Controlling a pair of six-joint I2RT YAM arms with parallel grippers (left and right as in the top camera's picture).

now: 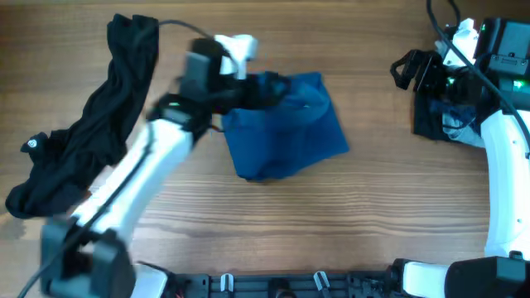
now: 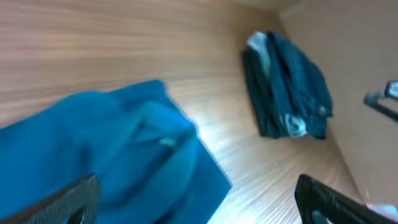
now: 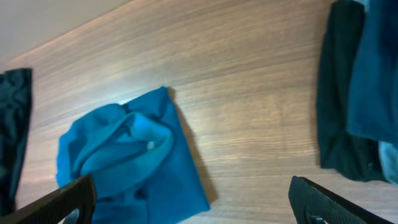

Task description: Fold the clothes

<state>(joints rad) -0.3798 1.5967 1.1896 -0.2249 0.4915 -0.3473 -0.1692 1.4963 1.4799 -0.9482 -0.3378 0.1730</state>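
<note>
A crumpled black garment (image 1: 103,132) lies at the far left of the wooden table (image 1: 348,232). At centre, the left gripper (image 2: 196,193) hovers with fingers spread wide over the loosely folded blue garment (image 1: 290,128). At the far right, the right gripper (image 3: 189,190), fingers also spread, hangs by a dark folded stack (image 1: 435,112).

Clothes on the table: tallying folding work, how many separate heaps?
3: blue garment mid-table, black heap at left, dark stack at right, partly behind the right arm; heaps may hide more.
</note>
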